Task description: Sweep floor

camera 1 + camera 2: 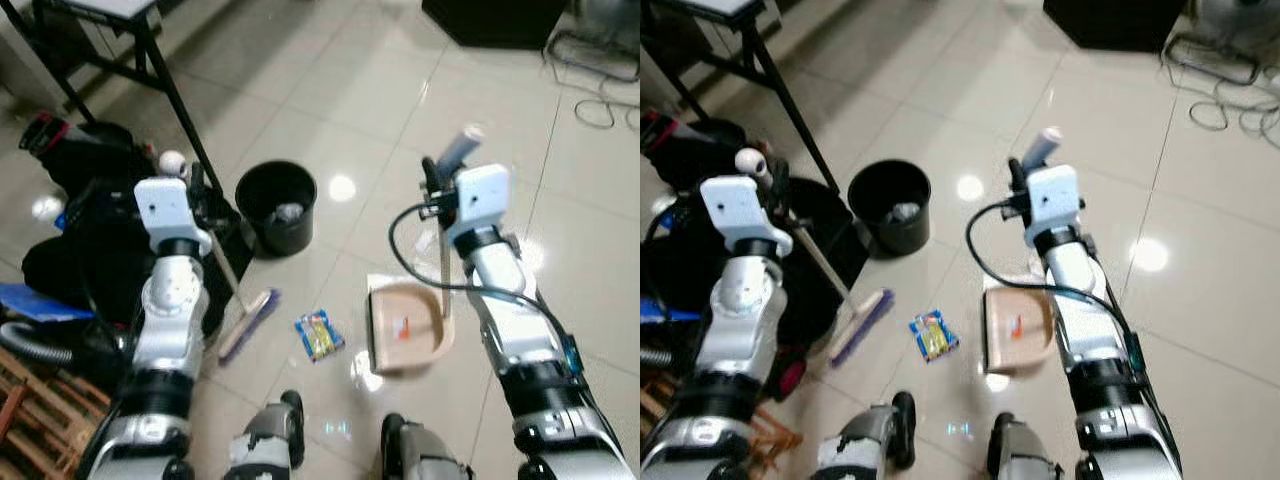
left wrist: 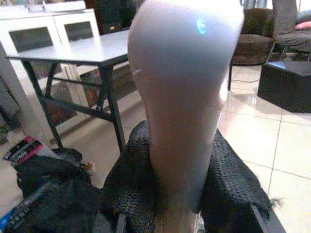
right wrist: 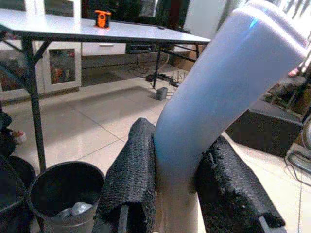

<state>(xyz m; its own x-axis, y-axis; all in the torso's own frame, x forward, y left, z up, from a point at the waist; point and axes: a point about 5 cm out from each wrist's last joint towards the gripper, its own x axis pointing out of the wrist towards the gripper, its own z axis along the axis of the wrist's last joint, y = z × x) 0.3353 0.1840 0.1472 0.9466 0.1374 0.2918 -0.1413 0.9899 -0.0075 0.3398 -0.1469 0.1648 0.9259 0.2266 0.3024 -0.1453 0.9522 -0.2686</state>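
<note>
On the tiled floor, in front of the robot's feet:

Left gripper point(image 2: 170, 194): fingers clamped on the top of the broom handle; black mesh-textured pads point(image 2: 131, 179) press both sides of the smooth, pale, rounded grip.

Broom point(image 1: 236, 300): thin stick slanting down from the left gripper; flat brush head with purple bristles resting on the floor, just left of the wrapper.

Right gripper point(image 3: 177, 189): fingers clamped on the dustpan handle; same coarse black pads point(image 3: 131, 174) on both sides of a smooth, bent, pale grip.

Dustpan point(image 1: 405, 328): beige plastic, scoop-shaped, standing on the floor below the right gripper; a small orange scrap lies inside.

Wrapper point(image 1: 319, 334): flat, blue and yellow, on the floor between brush head and dustpan, touching neither.

Bin point(image 1: 276, 206): black, round, open, crumpled waste inside; beyond the broom.

Floor point(image 1: 330, 90): glossy cream tiles with light reflections.

Table point(image 3: 92, 31): white top, black metal legs.
</note>
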